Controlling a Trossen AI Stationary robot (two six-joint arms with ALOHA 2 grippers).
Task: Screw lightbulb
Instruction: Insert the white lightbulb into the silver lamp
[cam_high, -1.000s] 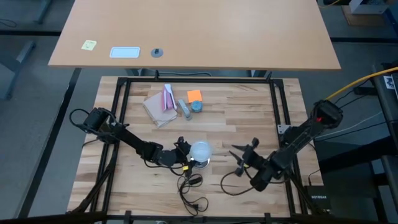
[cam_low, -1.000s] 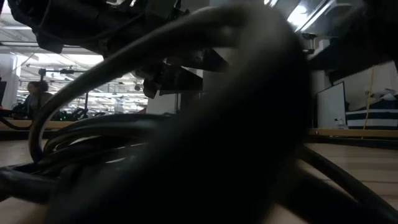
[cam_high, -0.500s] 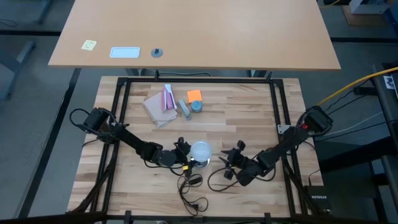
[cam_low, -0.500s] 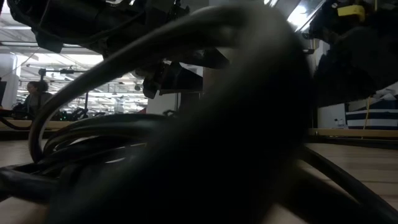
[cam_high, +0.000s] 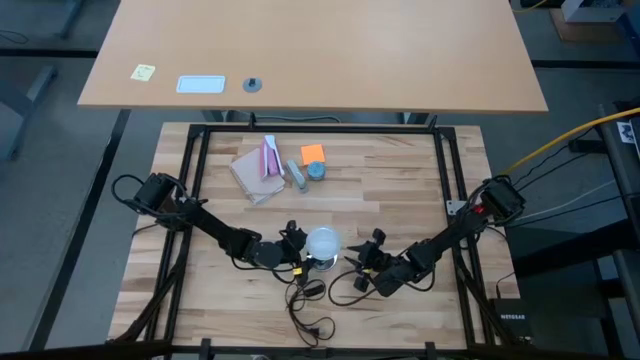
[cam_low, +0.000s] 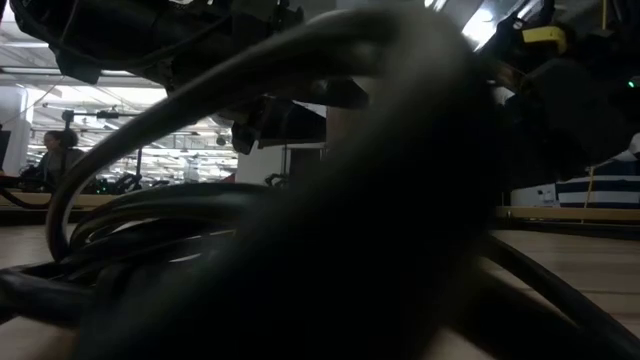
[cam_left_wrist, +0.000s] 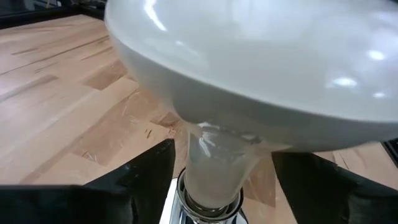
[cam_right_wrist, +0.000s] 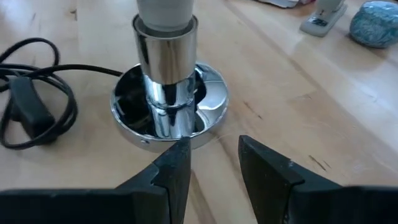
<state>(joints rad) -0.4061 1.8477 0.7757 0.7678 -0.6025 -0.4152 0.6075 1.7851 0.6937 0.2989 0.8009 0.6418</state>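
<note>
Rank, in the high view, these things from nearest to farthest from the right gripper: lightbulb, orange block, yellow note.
1. lightbulb, just left of the right gripper.
2. orange block, toward the table's far side.
3. yellow note, on the far desk, left corner.

Overhead looks straight down, low sits behind cables, and both wrist views closely share the lightbulb (cam_left_wrist: 261, 68).

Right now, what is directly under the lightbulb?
Under the lightbulb a chrome socket stands on a round chrome base on the table. The bulb's screw base is hidden inside the socket.
</note>
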